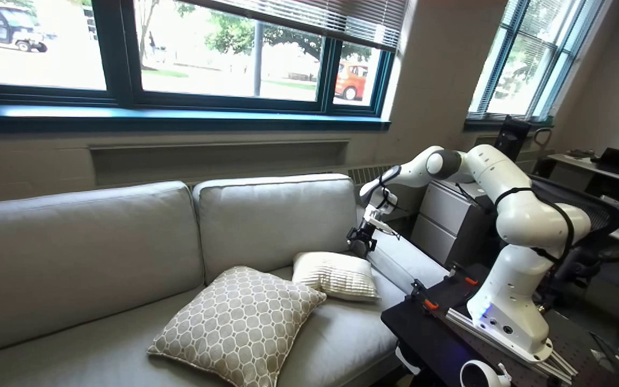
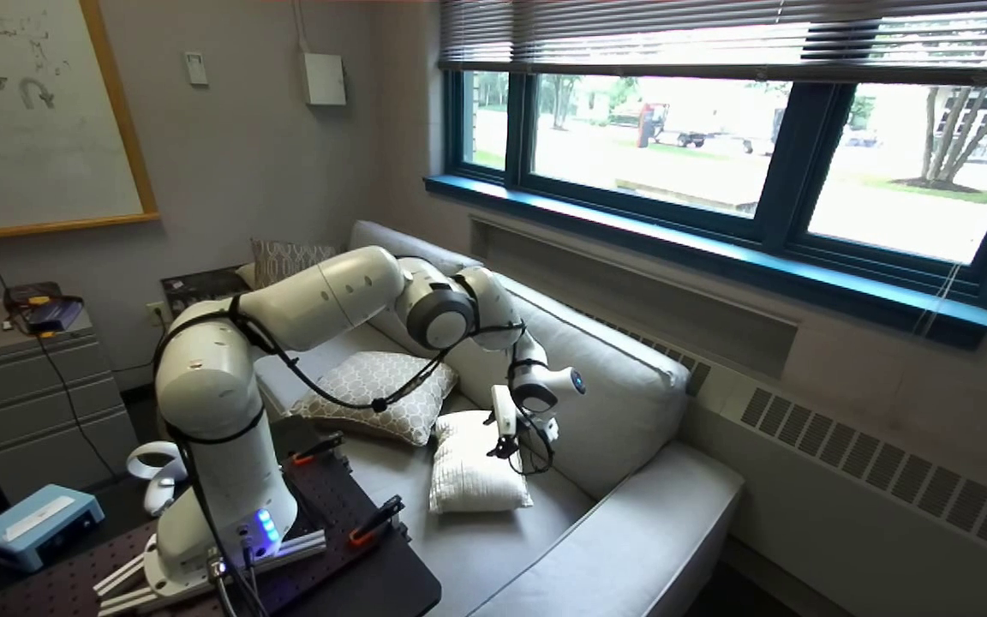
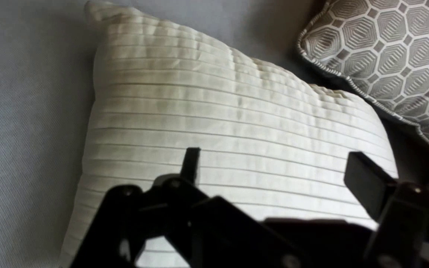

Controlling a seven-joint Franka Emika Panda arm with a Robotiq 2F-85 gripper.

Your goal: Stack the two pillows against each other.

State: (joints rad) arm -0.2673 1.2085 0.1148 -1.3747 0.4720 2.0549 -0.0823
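A pale grey couch [image 1: 100, 252] stands under a blue-framed window [image 1: 223, 59] with partly lowered blinds [image 1: 363, 21], and your white arm [image 1: 519, 212] is fixed to a dark table [image 1: 425, 330] beside its armrest [image 1: 406, 255]. On the seat [image 1: 89, 336], the cream pleated pillow [image 1: 336, 275] lies near that armrest; the larger lattice-patterned pillow [image 1: 242, 322] lies just beside it, whether touching you cannot tell. Your gripper [image 3: 276, 156] is over the cream pleated pillow, its fingers [image 3: 365, 182] spread wide and holding nothing. In an exterior view, a whiteboard [image 2: 31, 154] bears a curved arrow [image 2: 36, 89] and handwriting [image 2: 12, 32] too faint to read, and a blue box [image 2: 46, 538] near the arm carries a white label [image 2: 41, 517] too small to make out
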